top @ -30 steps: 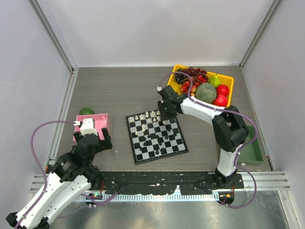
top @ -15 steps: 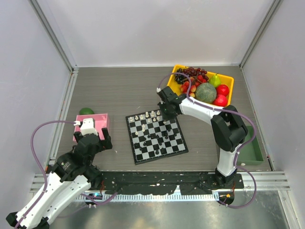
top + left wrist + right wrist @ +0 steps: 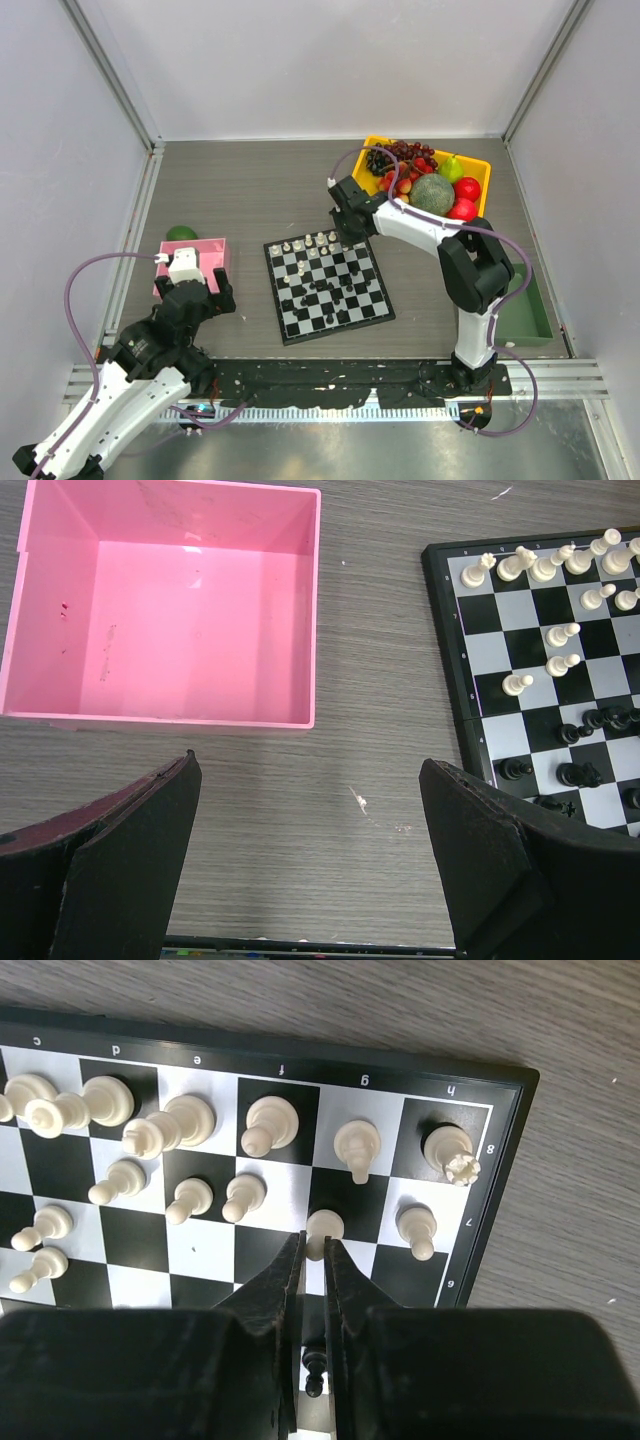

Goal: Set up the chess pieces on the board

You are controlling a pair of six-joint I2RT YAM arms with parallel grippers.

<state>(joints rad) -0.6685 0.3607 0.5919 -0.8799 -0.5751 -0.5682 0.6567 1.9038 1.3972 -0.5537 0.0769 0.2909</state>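
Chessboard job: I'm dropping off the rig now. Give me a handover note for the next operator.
Left gripper: open, empty, over the table between pink tray and board.
Right gripper: shut on a white pawn in the second row, near the board's far-right corner.
Done: white pieces mostly stand in the two far rows; a few pawns sit further in.
To do: black pieces are bunched mid-board and need lining up along the near edge; finish white's pawn row.
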